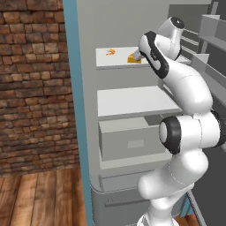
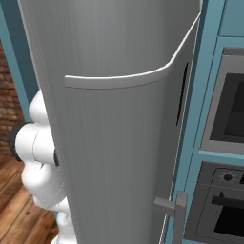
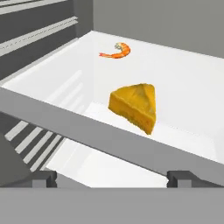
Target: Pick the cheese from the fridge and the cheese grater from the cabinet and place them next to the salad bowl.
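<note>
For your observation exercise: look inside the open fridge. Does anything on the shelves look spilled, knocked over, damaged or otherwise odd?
Nothing stands out. The cheese sits flat and whole on the white top shelf, with the small shrimp lying apart behind it. The open gripper is short of the cheese.

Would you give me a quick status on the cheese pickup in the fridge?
Gripper open, empty, short of the cheese. Cheese on the upper fridge shelf, shrimp behind it, apart. Shelf's grey front rail between fingertips and cheese.

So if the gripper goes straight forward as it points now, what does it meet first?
Most likely the fridge shelf's grey front rail, lying between the open gripper's fingertips and the cheese. Depth is unclear.
</note>
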